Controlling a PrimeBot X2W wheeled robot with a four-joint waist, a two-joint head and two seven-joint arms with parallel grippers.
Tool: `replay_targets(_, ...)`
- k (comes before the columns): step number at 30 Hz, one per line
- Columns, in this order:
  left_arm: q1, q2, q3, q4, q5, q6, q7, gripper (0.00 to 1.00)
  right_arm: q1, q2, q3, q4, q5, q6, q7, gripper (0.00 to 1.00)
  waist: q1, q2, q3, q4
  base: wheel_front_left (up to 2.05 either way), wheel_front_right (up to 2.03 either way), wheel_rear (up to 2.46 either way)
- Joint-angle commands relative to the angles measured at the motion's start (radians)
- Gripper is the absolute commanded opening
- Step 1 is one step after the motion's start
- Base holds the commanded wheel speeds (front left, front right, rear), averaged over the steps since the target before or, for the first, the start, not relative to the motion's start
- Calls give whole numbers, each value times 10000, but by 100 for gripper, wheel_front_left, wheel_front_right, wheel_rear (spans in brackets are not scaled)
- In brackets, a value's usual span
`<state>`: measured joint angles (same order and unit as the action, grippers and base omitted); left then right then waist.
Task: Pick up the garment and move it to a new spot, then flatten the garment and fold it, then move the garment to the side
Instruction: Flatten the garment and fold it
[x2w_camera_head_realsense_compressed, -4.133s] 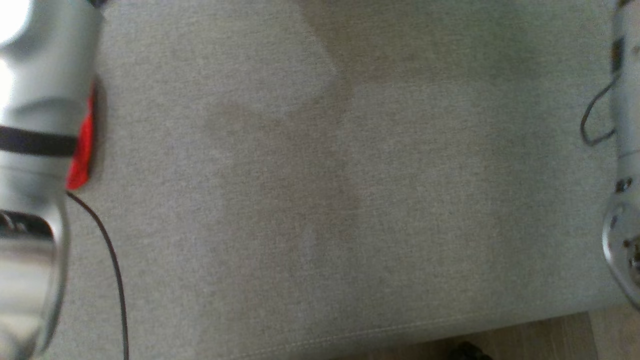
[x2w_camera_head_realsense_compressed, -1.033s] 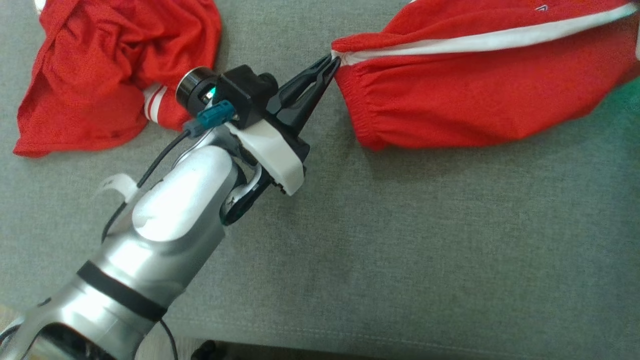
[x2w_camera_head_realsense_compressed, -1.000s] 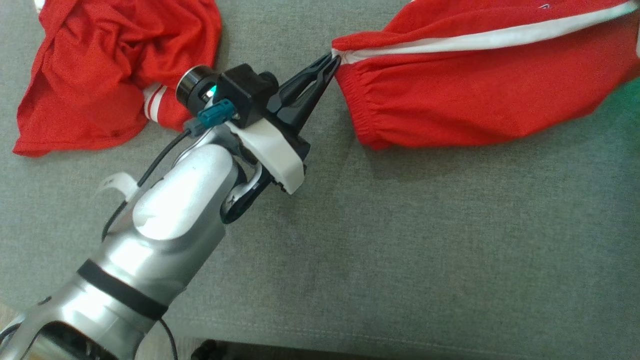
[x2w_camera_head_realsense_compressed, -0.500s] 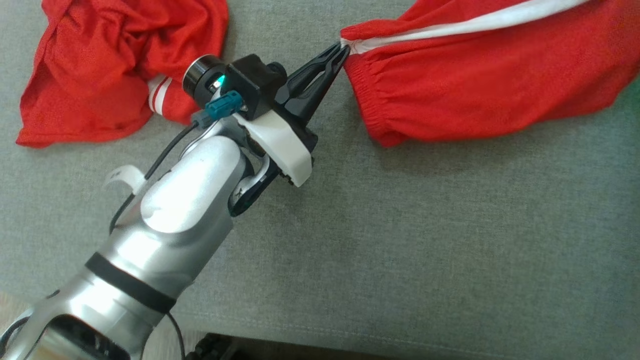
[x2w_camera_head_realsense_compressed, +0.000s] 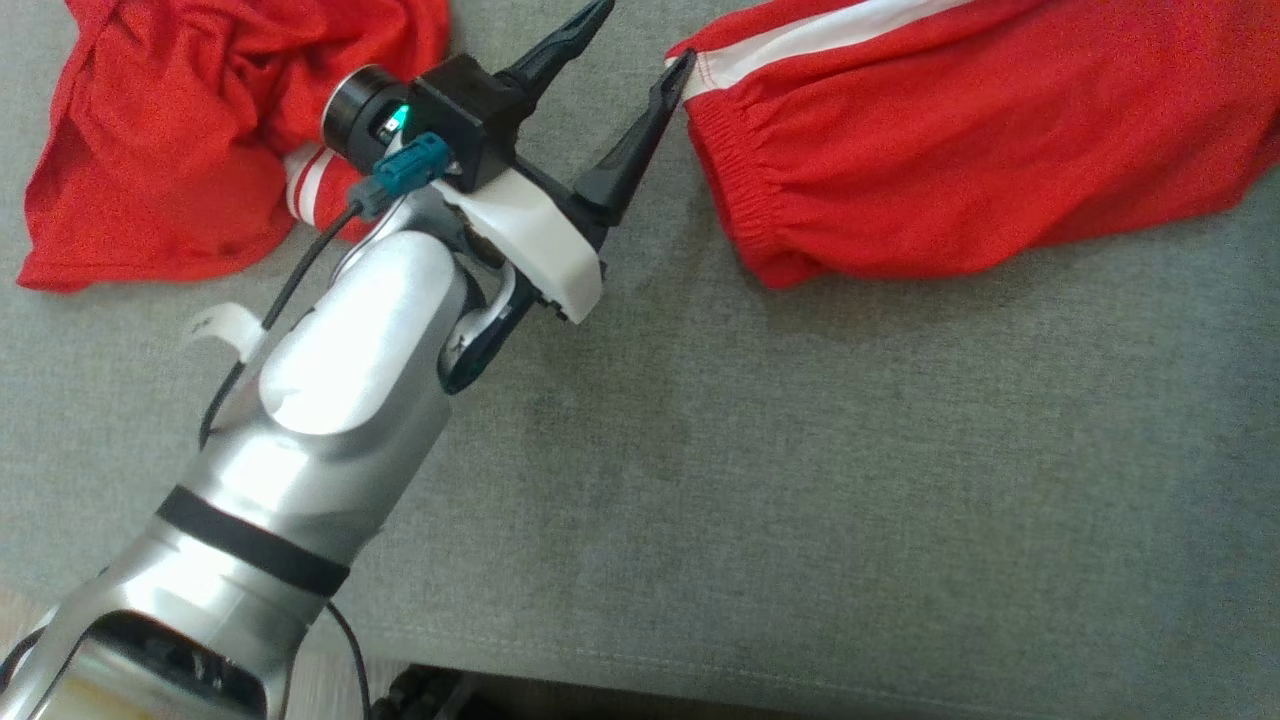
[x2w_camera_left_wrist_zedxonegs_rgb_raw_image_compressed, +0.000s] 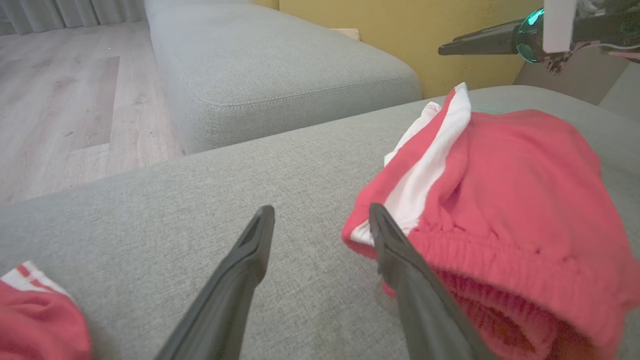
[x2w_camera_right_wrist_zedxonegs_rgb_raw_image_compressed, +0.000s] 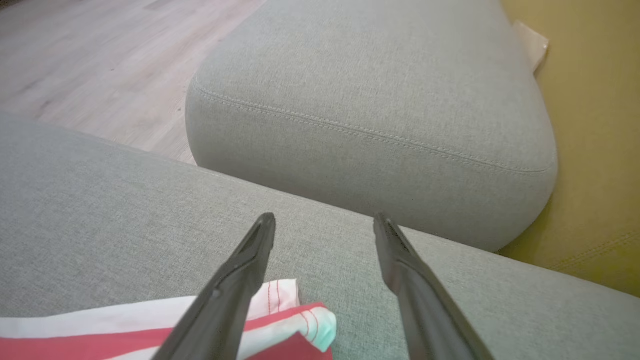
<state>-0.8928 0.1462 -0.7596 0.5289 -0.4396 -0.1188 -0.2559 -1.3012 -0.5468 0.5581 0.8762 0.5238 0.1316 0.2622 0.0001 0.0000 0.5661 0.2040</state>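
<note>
Cut off: the garment (x2w_camera_head_realsense_compressed: 950, 130) runs past the head view's top and right edges, so its far end is unseen there. The left arm's wrist covers part of a crumpled red cloth (x2w_camera_head_realsense_compressed: 180, 120) behind the left claw (x2w_camera_head_realsense_compressed: 648, 30).
Hard to tell: whether the left claw's right-hand finger touches the garment's waistband corner or stands just beside it. Nor is it clear whether the striped hem (x2w_camera_right_wrist_zedxonegs_rgb_raw_image_compressed: 295, 310) under the right claw (x2w_camera_right_wrist_zedxonegs_rgb_raw_image_compressed: 325, 220) belongs to that garment.
Partly seen: one dark finger (x2w_camera_left_wrist_zedxonegs_rgb_raw_image_compressed: 480, 42) of the right claw, beyond the garment in the left wrist view, its body clipped.
Garment: red knit fabric with a gathered elastic waistband and a broad white stripe, lying loose and rumpled.
Striped hem: white cloth with thin red stitching over red, softly folded.
Seat cushion (x2w_camera_head_realsense_compressed: 800, 450): grey woven upholstery, flat, with a stitched seam at its edge.
Second cushion (x2w_camera_right_wrist_zedxonegs_rgb_raw_image_compressed: 375, 90): same grey weave, rounded corners, ahead of the right claw, with a yellow wall (x2w_camera_right_wrist_zedxonegs_rgb_raw_image_compressed: 600, 125) past it.
Left claw: fingers spread wide, nothing between them.
Right claw: fingers spread wide, gripping nothing; the hem lies below its left-hand finger.
Garment's place: on the seat cushion, at the tip of the left claw's right-hand finger and stretching away to that side. Bare cushion lies between the fingers.
</note>
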Motion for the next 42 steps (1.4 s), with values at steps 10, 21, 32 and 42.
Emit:
replay_targets(10,707,455,1833,-296,227,416,-58,100,678,1143,-794,-101,701,-9,-3376,100,-1,0,-1486,-913,0,0,0)
replay_targets(21,2680,654,3395,-1494,721,848,-58,100,3266,2211,-1683,-1128,1220,-9,-5043,100,-1,0,-3216,-1768,0,0,0)
replay_targets(32,5350,29,4658,-2899,1436,915,-59,100,7552,4297,-4187,-3483,-2195,-9,-5236,100,-1,0,-4347,-2226,0,0,0)
replay_targets(42,7134,-680,5541,-3763,2460,834,-59,100,10742,4957,-5224,-5862,-3580,-9,-5238,100,-1,0,-4785,-2250,0,0,0)
